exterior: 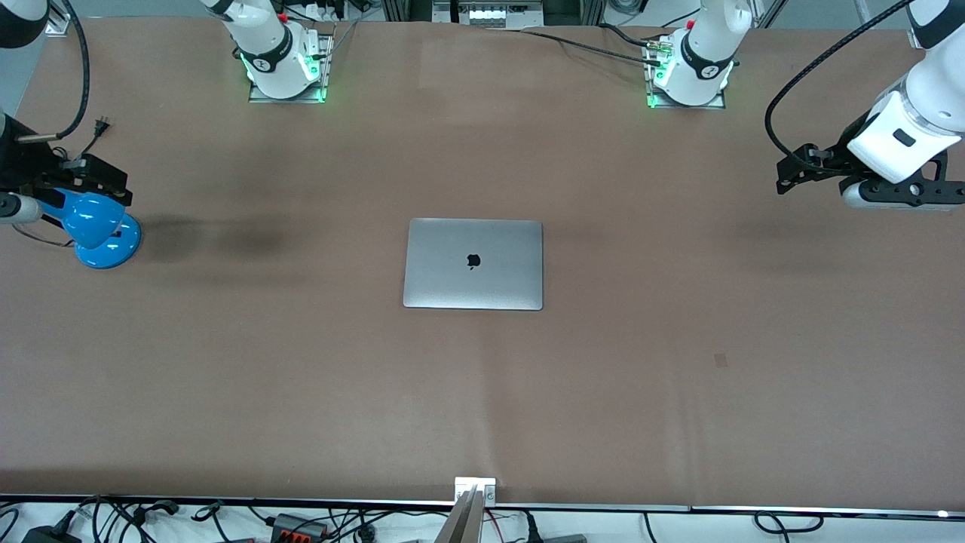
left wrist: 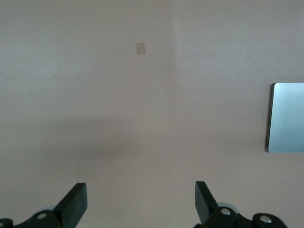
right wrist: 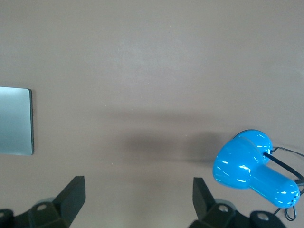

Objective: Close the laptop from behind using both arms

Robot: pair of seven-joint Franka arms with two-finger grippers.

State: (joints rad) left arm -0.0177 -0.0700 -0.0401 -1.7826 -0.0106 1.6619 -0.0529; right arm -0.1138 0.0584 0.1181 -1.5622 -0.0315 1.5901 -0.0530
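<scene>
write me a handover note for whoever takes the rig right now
Left gripper: open, empty, up over the table at the left arm's end.
Right gripper: open, empty, over the right arm's end by the blue lamp.
Laptop: mid-table, lid flat down, logo up.
Done: the laptop is closed; neither arm touches it.
Left: nothing seen to do; both arms wait.

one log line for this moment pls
laptop: lid shut, flat mid-table | left claw: open, over bare table | right claw: open, above blue lamp
</scene>
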